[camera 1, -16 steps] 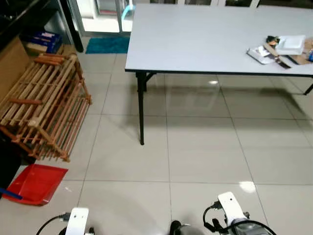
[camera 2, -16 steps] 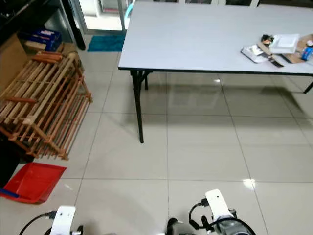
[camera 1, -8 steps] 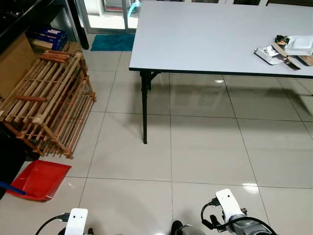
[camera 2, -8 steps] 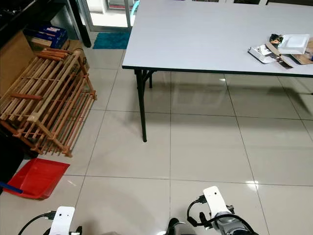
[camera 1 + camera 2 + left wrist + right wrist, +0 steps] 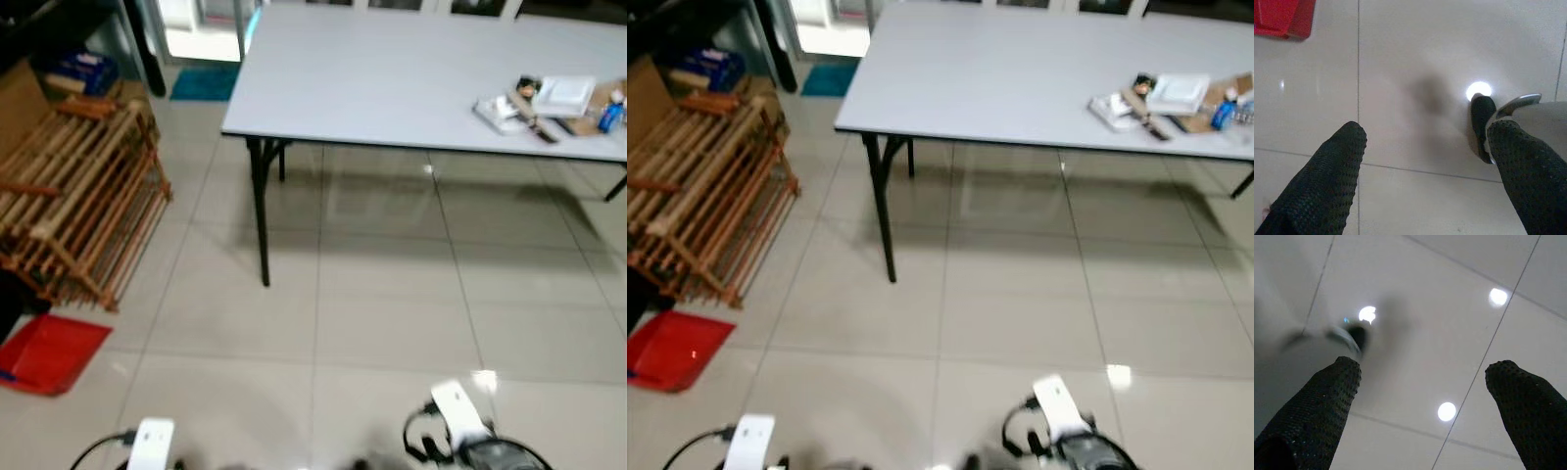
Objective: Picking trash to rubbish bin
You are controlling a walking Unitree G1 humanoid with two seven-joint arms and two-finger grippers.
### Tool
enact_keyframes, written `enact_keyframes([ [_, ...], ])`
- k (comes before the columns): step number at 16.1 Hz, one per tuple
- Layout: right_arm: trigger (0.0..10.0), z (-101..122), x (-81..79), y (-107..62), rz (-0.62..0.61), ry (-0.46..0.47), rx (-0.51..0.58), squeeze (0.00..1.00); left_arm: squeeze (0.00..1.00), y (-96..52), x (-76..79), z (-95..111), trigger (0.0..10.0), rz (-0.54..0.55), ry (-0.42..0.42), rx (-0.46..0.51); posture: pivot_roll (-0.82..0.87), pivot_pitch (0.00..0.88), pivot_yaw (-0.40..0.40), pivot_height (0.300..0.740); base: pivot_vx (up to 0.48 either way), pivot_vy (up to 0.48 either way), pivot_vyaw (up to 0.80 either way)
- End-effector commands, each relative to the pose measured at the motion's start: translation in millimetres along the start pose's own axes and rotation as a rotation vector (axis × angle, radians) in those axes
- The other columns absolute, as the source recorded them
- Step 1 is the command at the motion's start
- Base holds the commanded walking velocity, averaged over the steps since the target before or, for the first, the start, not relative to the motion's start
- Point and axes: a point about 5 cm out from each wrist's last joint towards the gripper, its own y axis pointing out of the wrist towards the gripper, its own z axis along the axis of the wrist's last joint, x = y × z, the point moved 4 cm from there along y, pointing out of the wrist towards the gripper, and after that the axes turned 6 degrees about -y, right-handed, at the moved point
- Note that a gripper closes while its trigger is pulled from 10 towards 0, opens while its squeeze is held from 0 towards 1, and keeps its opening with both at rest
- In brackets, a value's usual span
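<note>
The trash (image 5: 544,98), a small heap of wrappers and a white tray, sits in the upper right of the head view on the grey table (image 5: 392,78), near its right end. Both arms hang low at the bottom edge; the right gripper (image 5: 1425,396) is the nearer one, fingers spread wide over bare tiles, as are the left gripper (image 5: 1420,166)'s, so the robot likely must walk forward and right first

Open tiled floor (image 5: 392,313) lies before me up to the surface (image 5: 392,78); its black leg (image 5: 261,220) and the wooden rack (image 5: 69,196) beside it leave my way clear.
</note>
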Motion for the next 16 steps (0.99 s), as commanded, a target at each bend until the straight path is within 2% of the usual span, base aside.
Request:
enact_keyframes([
  [1,10.0,-7.0,3.7,-1.0,-0.005,-0.003,-0.015,0.00,0.00,-0.6,7.6,-4.3,10.0,-0.021,-0.008,-0.017,0.03,0.126,0.001,0.740,0.000,-0.420,0.00],
  [16,10.0,-1.1,-0.6,0.0,0.004,-0.006,-0.004,0.00,0.00,-1.4,3.2,-10.6,10.0,-0.016,-0.004,-0.041,0.03,0.127,0.003,0.740,0.000,-0.389,0.00],
])
